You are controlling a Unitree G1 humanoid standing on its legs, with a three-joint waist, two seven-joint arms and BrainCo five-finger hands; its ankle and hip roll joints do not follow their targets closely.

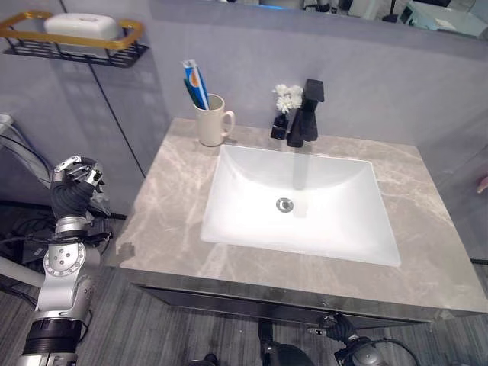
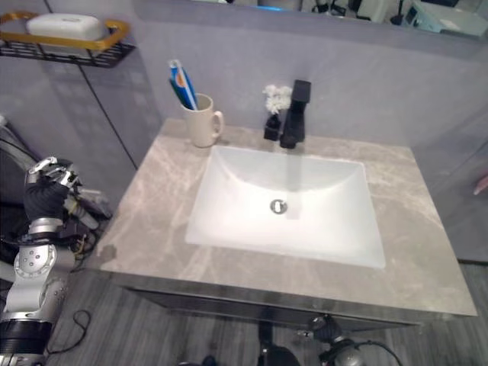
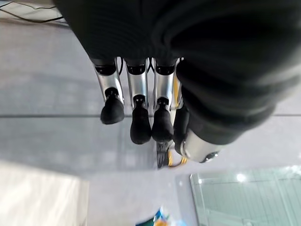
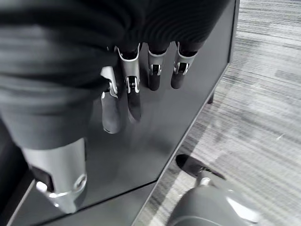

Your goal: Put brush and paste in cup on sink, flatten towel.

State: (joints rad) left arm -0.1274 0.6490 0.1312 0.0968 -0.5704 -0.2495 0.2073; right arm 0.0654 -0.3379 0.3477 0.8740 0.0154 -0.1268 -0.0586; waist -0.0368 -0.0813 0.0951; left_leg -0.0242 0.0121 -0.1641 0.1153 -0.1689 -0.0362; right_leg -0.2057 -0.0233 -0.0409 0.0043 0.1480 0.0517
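While the cream cup stands at the back left corner of the marble counter, touching nothing beside it, the blue brush and the paste tube lean together inside it. Bare stone runs wide round the white basin, and the black tap with a small white flower sits behind the bowl. Off the counter's left edge, the left hand hangs raised, fingers relaxed and holding nothing. Low by the dark cabinet front, the right hand hangs with loose, straight fingers, empty. A wall shelf holds a white object, cut off by the frame.
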